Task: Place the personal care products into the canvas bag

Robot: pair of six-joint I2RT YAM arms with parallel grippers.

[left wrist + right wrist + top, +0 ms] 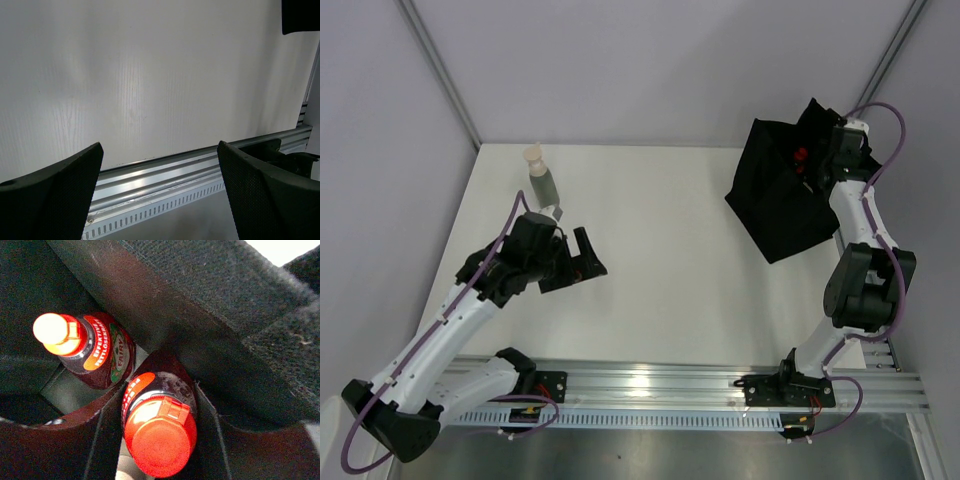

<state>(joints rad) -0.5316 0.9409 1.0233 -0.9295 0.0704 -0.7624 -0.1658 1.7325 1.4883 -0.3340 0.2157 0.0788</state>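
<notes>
Grey-green bottle (544,185) upright, behind spread left jaws; left arm (470,300) nearer. Right jaws flank red bottle (160,440) inside canvas bag (775,210); grip unclear.

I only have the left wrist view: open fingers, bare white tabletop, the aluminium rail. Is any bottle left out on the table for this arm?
Observer: Yes. A grey-green bottle with a cream cap stands near the far left corner of the table, behind the open left gripper.
Operator: Where is the right arm?
Observer: The right gripper is down inside the soft black fabric tote bag at the table's far right.
Operator: What is in there?
Observer: Two bottles and something cream-coloured. A bottle with a broad red flip cap sits between the fingers, though I cannot tell if it is gripped. A dark red bottle with an orange cap lies beside it.
</notes>
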